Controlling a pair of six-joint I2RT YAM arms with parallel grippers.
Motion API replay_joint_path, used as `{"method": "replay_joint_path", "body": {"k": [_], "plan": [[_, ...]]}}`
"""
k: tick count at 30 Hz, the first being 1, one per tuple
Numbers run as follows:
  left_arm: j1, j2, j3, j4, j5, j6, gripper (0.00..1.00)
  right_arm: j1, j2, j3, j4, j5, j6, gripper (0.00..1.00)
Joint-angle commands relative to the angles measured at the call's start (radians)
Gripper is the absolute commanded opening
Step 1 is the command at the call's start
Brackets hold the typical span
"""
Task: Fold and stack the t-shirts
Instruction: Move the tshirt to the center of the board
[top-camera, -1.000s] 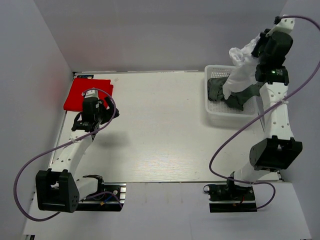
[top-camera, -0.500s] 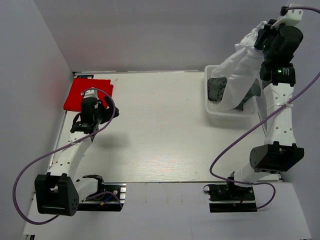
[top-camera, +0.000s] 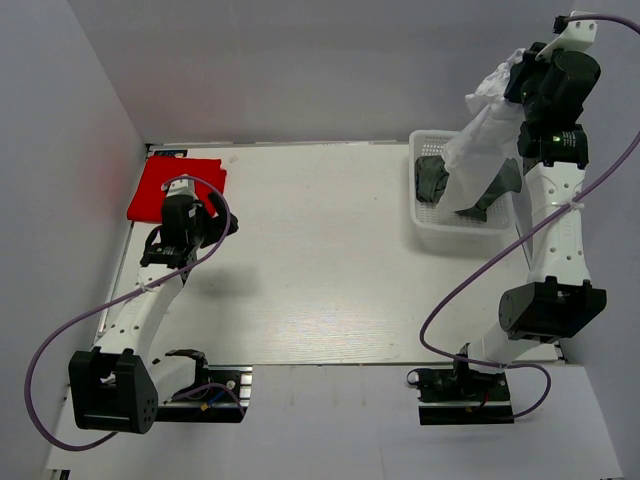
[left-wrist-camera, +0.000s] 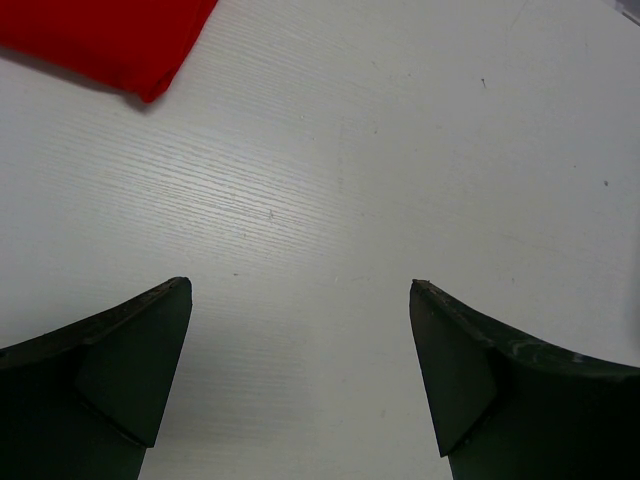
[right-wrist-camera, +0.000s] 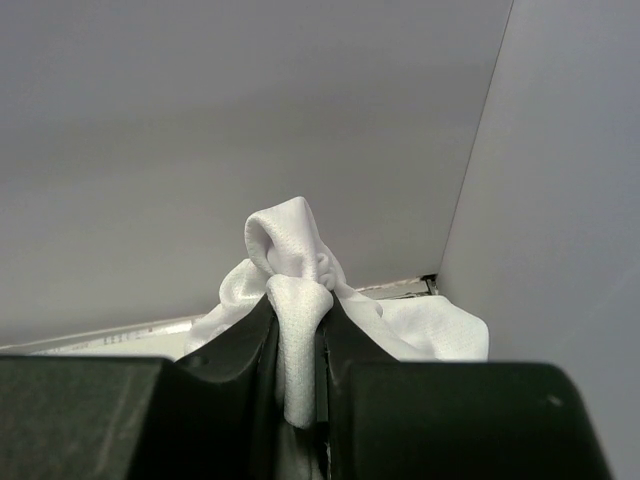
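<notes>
The red t-shirt (top-camera: 177, 187) lies folded at the table's far left corner; its corner also shows in the left wrist view (left-wrist-camera: 110, 38). My left gripper (top-camera: 189, 232) hovers just in front of it, open and empty (left-wrist-camera: 300, 300). My right gripper (top-camera: 515, 82) is raised high above the basket and is shut on the white t-shirt (top-camera: 483, 140), which hangs down into the basket; a bunch of it shows pinched between the fingers (right-wrist-camera: 296, 330). The dark grey-green t-shirt (top-camera: 434, 180) lies crumpled in the basket, partly hidden by the white one.
The white lattice basket (top-camera: 440, 222) stands at the table's far right. Grey walls close in the back and both sides. A purple cable loops beside each arm.
My right gripper has risen with the white t-shirt, drawing more of it up out of the basket. The left arm has hardly moved.
</notes>
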Motion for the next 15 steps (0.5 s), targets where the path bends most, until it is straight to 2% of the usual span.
{"method": "replay_joint_path", "body": {"k": [1, 6, 9, 11, 15], "plan": [[0.004, -0.023, 0.000, 0.004, 0.006, 0.008, 1.00, -0.001, -0.006, -0.020, 0.055, -0.007, -0.001, 0.00], [0.004, -0.023, 0.009, 0.004, 0.006, 0.008, 1.00, 0.001, -0.001, -0.051, 0.066, -0.039, 0.007, 0.00], [0.004, -0.014, 0.009, 0.004, 0.006, 0.008, 1.00, 0.005, 0.028, 0.032, 0.031, -0.073, 0.017, 0.00], [0.004, -0.003, 0.019, 0.004, 0.015, 0.008, 1.00, 0.012, 0.071, 0.163, -0.024, -0.186, 0.037, 0.00], [0.004, 0.006, 0.028, -0.005, 0.026, 0.008, 1.00, 0.050, 0.088, 0.274, -0.007, -0.408, 0.126, 0.00]]}}
